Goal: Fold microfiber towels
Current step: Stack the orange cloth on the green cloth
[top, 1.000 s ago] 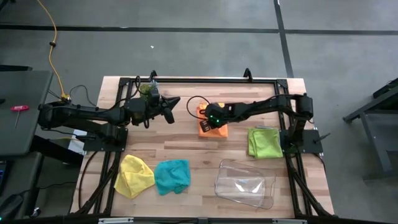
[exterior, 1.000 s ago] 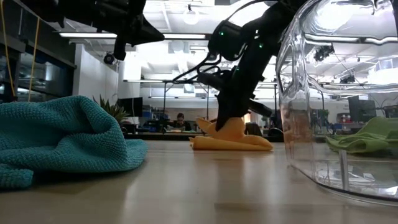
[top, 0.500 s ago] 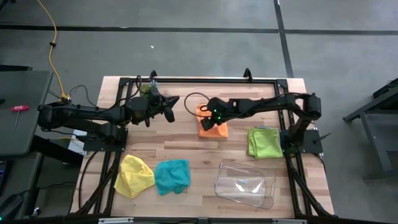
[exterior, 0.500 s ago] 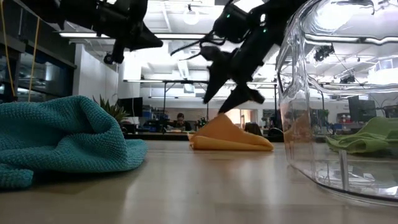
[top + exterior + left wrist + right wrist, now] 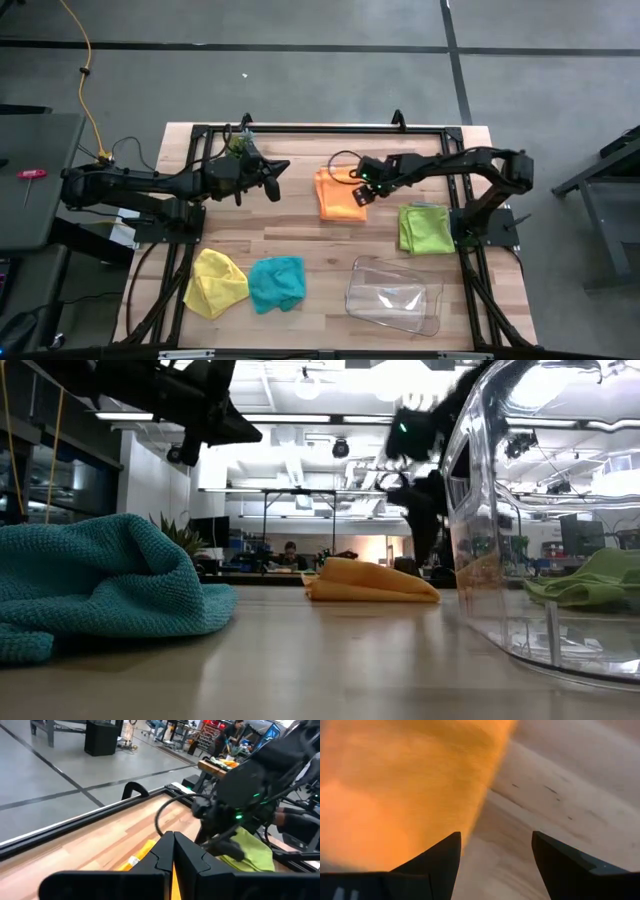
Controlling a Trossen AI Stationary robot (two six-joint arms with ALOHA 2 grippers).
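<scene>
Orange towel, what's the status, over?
Right gripper open, empty, at the orange towel's edge. Left gripper shut, hovering off to the towel's left. Towel folded flat on the table. Nothing in the way.

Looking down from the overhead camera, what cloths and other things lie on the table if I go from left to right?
Yellow towel → teal towel → orange towel → clear plastic tray → lime green towel.

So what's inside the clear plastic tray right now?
Nothing shows inside the clear plastic tray: the high view looks through it to bare wood. All the towels lie outside it; the lime green towel is nearest.
</scene>
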